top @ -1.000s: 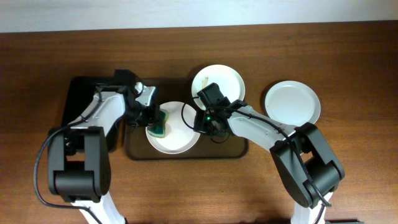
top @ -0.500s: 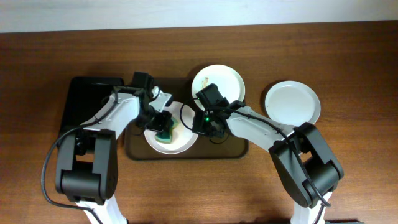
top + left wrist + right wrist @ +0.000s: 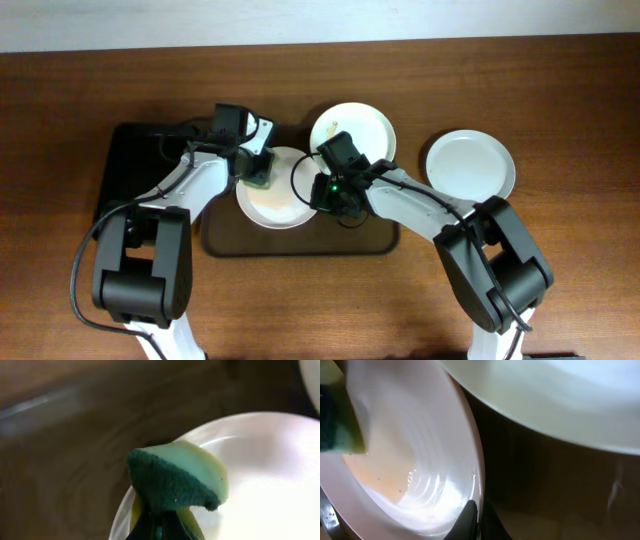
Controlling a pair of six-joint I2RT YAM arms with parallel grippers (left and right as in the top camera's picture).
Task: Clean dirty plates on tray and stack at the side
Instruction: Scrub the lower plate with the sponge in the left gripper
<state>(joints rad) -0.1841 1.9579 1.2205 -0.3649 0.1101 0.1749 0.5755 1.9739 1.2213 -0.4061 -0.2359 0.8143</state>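
On the dark brown tray (image 3: 300, 245), the near plate (image 3: 280, 205) carries an orange film. The left tool (image 3: 258, 172), clamped on a green-and-yellow sponge (image 3: 175, 477), sits at its far-left rim, while the right tool (image 3: 320, 192) pinches the opposite rim, apparently steadying it. Just beyond, at the tray's far edge, a streaked plate (image 3: 355, 128) waits unwashed. One white plate (image 3: 470, 165) lies on the counter (image 3: 580, 280) to the right, seemingly finished; nothing is stacked yet. A glossy black tray (image 3: 125, 175) crowds the left arm.
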